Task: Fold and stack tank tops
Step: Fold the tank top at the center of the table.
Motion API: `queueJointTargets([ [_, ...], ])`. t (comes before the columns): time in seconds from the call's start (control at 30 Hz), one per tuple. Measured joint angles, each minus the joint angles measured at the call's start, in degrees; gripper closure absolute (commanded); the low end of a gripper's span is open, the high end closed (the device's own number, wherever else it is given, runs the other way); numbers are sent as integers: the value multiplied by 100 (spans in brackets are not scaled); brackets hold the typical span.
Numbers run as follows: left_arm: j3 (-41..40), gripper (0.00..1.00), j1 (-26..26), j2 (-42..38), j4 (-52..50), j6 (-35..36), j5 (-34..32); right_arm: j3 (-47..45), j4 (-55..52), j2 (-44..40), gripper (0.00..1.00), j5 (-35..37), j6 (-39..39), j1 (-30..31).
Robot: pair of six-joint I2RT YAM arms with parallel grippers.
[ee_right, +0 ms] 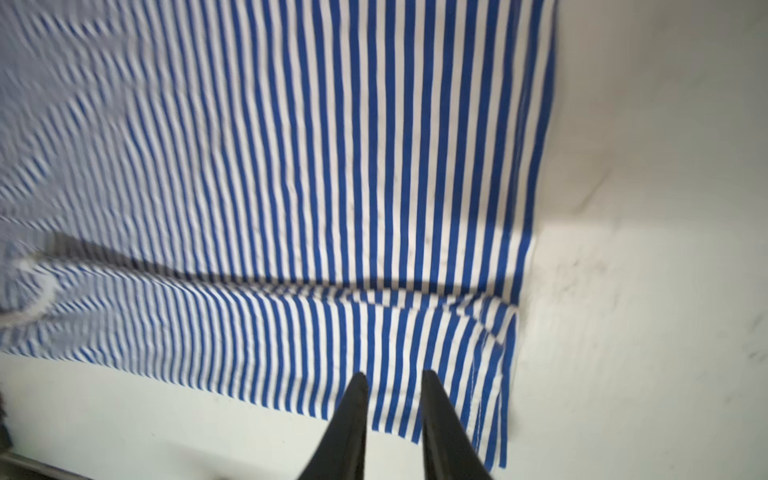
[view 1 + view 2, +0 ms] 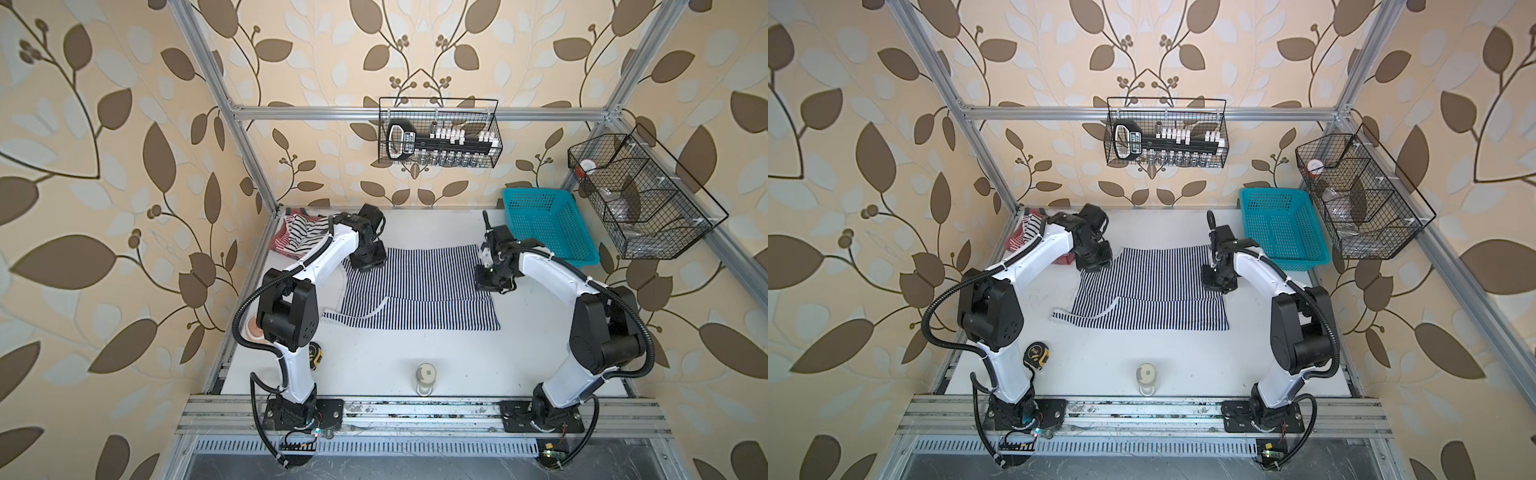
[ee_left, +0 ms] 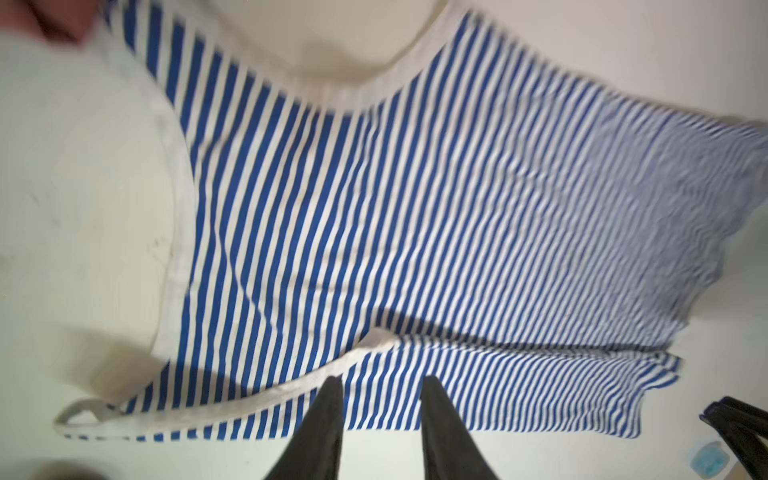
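Your navy-and-white tank top [image 2: 415,282] lies spread flat mid-table in both top views [image 2: 1150,282], strap end to the left and hem to the right. A fold line runs left to right across it and sets off a narrow band along the near edge. A white-trimmed strap [image 2: 332,316] pokes out at that band's left end.

Your left gripper [image 2: 368,266] sits over the strap end of the top. The left wrist view shows the left gripper [image 3: 382,380] with its fingers [image 3: 328,415] spread. Striped cloth [image 3: 374,208] shows through the gap and nothing is pinched.

Your right gripper [image 2: 486,282] sits at the hem side, at the cloth's right edge. The right wrist view shows the right gripper [image 1: 394,374] also parted, with a narrower gap. Nothing is held there either, and the tips hang over the near band beside the hem [image 1: 509,374]. The far part of the cloth is motion-blurred in both wrist views.

The other two tops are bunched in the far left corner of the table [image 2: 415,361]. The black-and-white tank top [image 2: 300,232] rests on the red-and-white tank top [image 2: 279,246], partly hidden behind your left arm. They are just beside the navy top's far left corner; I can't tell if they touch it.

The blue basket [image 2: 509,199] stands in the far right corner, near your right gripper but apart from the cloth. A tape measure [image 2: 1037,354] lies by the left arm's base. A small capped bottle [image 2: 426,376] stands at the near edge, well apart from the top.
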Motion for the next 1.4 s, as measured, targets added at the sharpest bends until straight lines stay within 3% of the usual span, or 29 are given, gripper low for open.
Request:
queueJointTargets([
  [0.23, 1274, 55, 81, 1419, 92, 330, -66, 538, 535, 586, 75, -120, -94, -590],
  [0.47, 1742, 54, 442, 2564, 444, 457, 232, 715, 1178, 1626, 73, -195, 17, -828],
  [0.8, 2356, 53, 713, 2944, 1049, 393, 688, 1425, 1895, 2240, 71, -345, 278, -909],
  [1.4, 2968, 55, 702, 3617, 1202, 273, 1021, 2618, 1976, 3265, 71, -363, 520, -953],
])
